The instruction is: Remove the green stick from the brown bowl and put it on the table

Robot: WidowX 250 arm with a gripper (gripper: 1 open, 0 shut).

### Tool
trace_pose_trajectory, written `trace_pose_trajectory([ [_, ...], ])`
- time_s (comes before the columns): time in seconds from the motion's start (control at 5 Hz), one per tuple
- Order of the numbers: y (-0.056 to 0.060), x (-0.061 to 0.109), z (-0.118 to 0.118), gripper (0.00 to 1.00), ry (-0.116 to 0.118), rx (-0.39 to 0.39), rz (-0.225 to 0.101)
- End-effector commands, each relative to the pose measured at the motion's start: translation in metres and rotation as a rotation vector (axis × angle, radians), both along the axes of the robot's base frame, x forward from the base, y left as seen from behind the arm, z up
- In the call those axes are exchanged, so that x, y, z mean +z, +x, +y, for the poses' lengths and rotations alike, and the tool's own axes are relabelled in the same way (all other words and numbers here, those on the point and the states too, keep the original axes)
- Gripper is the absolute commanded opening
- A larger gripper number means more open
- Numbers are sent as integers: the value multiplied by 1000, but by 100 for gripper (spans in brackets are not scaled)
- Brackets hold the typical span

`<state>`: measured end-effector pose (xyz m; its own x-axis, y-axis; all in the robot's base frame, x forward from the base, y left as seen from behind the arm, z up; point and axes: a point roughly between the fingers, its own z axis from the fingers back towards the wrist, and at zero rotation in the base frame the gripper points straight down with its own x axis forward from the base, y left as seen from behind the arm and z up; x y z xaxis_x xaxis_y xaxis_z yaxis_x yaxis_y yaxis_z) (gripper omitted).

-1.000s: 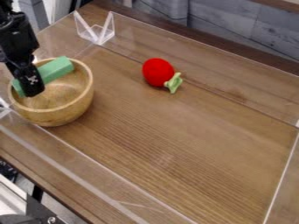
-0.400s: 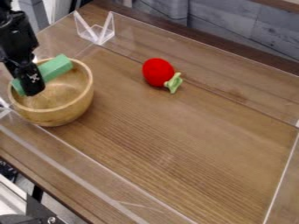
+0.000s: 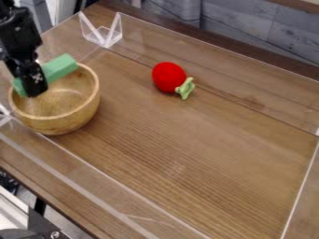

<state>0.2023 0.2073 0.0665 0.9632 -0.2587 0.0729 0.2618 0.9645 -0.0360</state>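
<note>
The brown bowl (image 3: 56, 105) sits at the left of the table (image 3: 187, 140). The green stick (image 3: 59, 67) hangs tilted over the bowl's far rim, lifted above the bowl's inside. My gripper (image 3: 33, 82) comes down from the upper left and is shut on the stick's left end, right above the bowl's left side. The black fingers hide only part of that end of the stick.
A red ball-shaped fruit (image 3: 170, 76) with a small pale-green leaf (image 3: 187, 90) lies at the middle back of the table. Low clear acrylic walls (image 3: 103, 33) run along the edges, with a clear corner piece at the back left.
The gripper has risen a little with the green stick, which now sits higher against the bowl's far rim. The bowl and fruit have not moved.
</note>
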Motion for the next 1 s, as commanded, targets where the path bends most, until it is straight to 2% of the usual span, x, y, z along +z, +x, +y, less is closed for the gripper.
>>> trace_pose_trajectory([
  [0.0, 12, 29, 5, 0, 49, -41, -59],
  [0.2, 15, 41, -5, 0, 58, 14, -77],
  [0.4, 20, 47, -28, 0, 56, 42, -91],
  [0.6, 26, 41, -60, 0, 49, -8, -97],
  [0.8, 34, 20, -103, 0, 37, -88, -82],
])
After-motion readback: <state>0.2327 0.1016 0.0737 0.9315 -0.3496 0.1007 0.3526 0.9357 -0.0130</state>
